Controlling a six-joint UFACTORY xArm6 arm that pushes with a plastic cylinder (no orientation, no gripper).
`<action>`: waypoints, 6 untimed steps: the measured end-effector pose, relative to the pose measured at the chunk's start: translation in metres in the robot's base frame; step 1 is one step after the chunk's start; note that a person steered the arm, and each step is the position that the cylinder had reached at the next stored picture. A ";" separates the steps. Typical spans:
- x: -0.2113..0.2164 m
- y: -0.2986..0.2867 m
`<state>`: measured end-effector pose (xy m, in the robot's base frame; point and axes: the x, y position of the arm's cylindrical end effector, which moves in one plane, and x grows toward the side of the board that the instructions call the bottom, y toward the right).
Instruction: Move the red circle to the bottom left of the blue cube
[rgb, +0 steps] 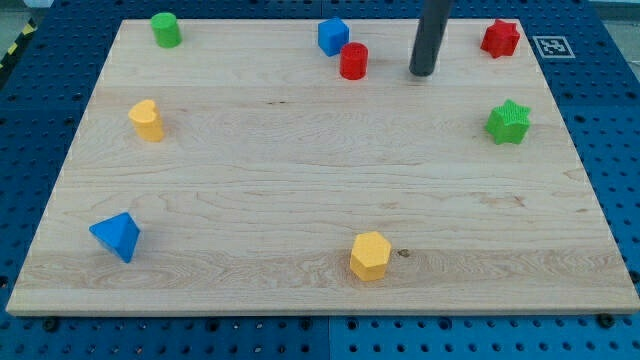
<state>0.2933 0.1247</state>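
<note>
The red circle (353, 61), a short red cylinder, stands near the view's top centre of the wooden board (300, 190). The blue cube (333, 36) sits just up and to the left of it, almost touching. My tip (422, 73) is the lower end of a dark rod coming down from the view's top. It rests on the board to the right of the red circle, about one block's width away, apart from it.
A red star (500, 38) is at the top right. A green star (509, 122) is at the right edge. A green cylinder (165, 29) is at the top left. A yellow block (147, 120) is at the left, a blue triangular block (117, 236) at the bottom left, a yellow hexagon (369, 256) at the bottom centre.
</note>
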 end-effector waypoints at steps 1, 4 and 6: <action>-0.020 -0.033; -0.017 -0.075; -0.004 -0.087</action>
<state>0.2891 0.0376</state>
